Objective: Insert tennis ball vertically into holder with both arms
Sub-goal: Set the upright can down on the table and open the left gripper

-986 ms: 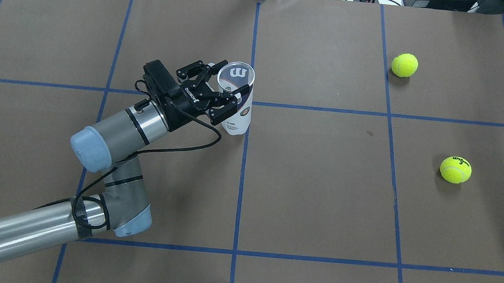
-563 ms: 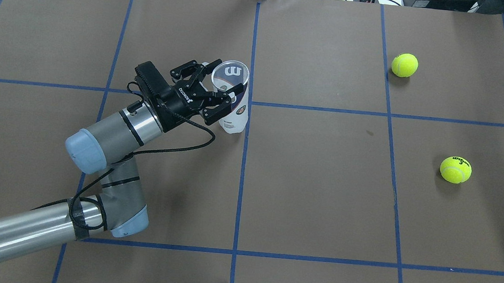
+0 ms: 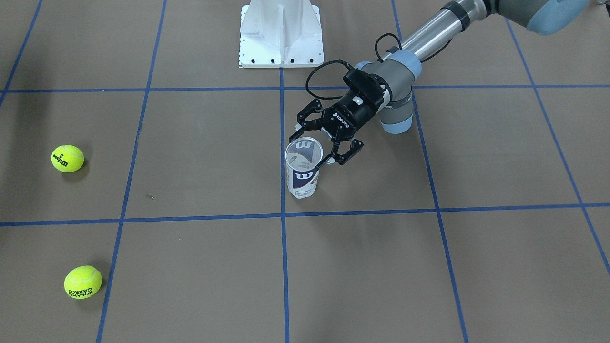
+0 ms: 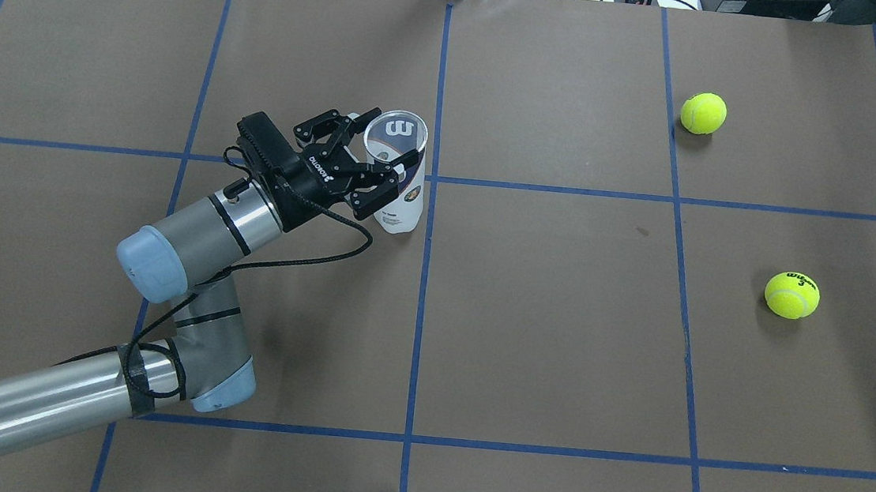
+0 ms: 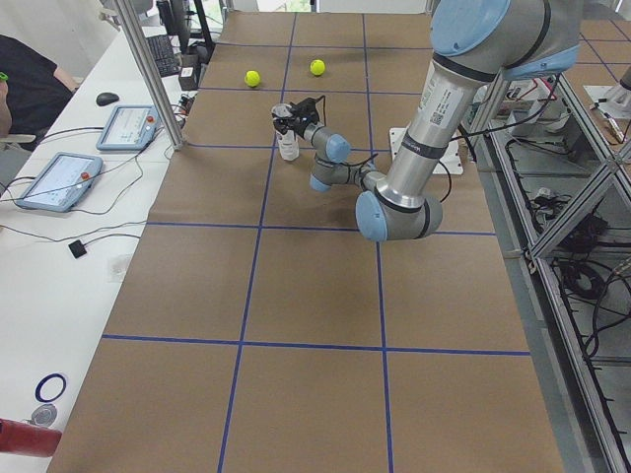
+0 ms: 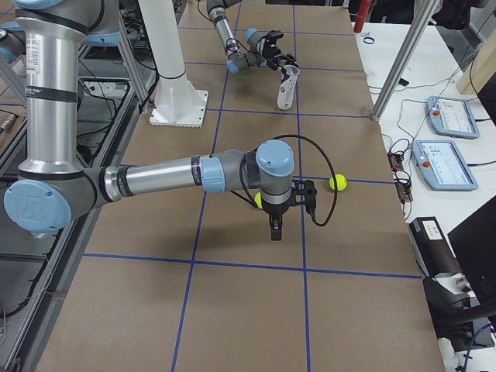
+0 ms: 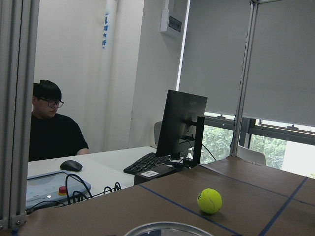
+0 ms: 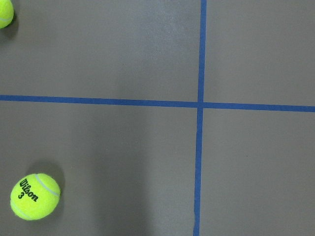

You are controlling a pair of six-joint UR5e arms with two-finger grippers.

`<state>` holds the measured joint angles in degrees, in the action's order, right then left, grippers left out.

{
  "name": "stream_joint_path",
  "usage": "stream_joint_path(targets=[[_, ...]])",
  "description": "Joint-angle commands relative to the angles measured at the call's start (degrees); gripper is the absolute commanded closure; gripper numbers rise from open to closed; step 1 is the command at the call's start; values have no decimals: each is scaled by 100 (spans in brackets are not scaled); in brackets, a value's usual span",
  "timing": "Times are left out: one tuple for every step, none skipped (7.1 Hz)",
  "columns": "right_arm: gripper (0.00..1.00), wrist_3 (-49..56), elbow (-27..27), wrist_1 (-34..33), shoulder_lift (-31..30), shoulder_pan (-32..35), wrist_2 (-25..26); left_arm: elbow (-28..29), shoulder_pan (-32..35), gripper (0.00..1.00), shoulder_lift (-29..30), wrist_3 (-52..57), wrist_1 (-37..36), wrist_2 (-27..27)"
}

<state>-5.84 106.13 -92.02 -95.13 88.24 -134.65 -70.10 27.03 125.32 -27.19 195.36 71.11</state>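
Observation:
The holder, a clear can with a navy "W" label, stands upright near the centre tape line, seen too as the holder. My left gripper is shut on its upper part, one finger on either side of the rim; the left gripper comes in from the side. The holder's rim shows at the bottom of the left wrist view. Two tennis balls lie far right. The right gripper hangs pointing down near the Wilson ball; I cannot tell whether it is open or shut.
The white pedestal base stands at the robot's edge of the table. Blue tape lines grid the brown table cover. A person sits at a desk with tablets beyond the table's far edge.
The left gripper has barely moved the holder, which is still near the centre tape line. The balls have not moved.

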Motion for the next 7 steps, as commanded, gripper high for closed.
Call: stream_joint_path(targets=[[0,4,-5,0,3,0,0,14,4,70,10,-6,2,0],[0,4,-5,0,3,0,0,14,4,54,19,-6,2,0],[0,13,-13,0,3,0,0,6,4,38,19,-6,20,0],[0,13,-14,0,3,0,9,6,4,18,19,-6,20,-79],[0,22,-14,0,3,0,9,-3,-5,7,19,-15,20,-114],[0,22,-14,0,3,0,9,-3,4,4,19,-15,20,-115],[0,31,-14,0,3,0,17,-12,-5,4,19,-15,20,-115]])
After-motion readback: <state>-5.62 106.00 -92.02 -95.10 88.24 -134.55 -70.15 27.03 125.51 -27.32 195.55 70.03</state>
